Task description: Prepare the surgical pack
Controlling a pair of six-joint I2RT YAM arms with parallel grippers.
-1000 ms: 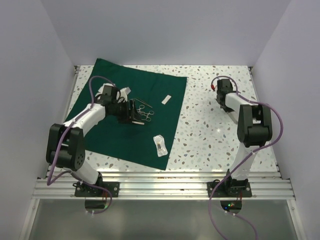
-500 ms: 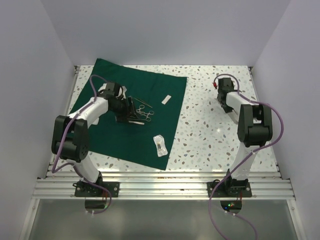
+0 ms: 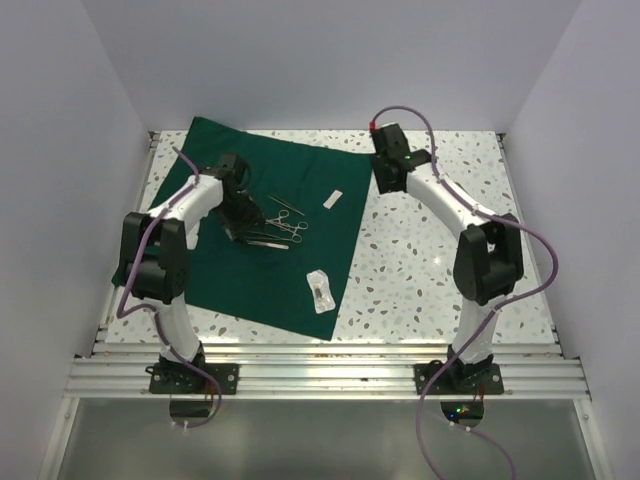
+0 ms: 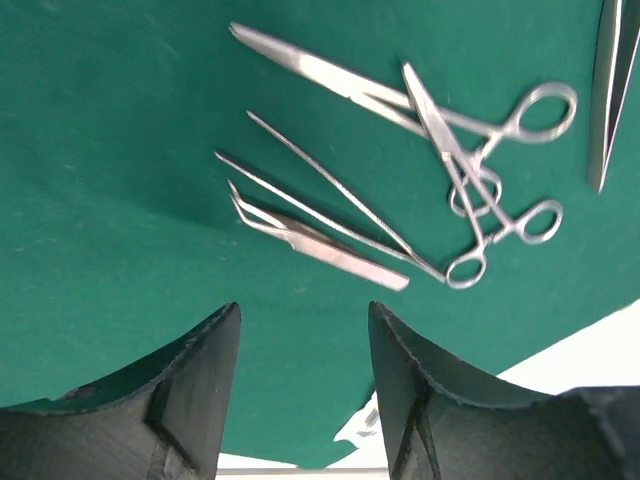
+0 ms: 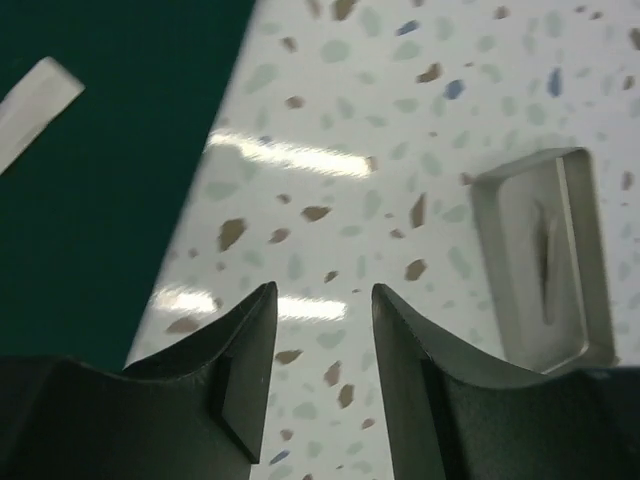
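Right claw (image 5: pixel 323 300) swung across to large dark green fabric drape (image 5: pixel 110 200).
Drape's edge sits just beside its spread, empty jaws; left claw (image 4: pixel 303 320) (also spread) hovers over the drape.

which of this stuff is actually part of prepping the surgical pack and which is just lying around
Part of the job:
- green drape
- steel instruments lying on it
- white strip and small packet, also on it, likely pack contents

Not just lying about either, it seems:
- shallow metal tray, off the drape
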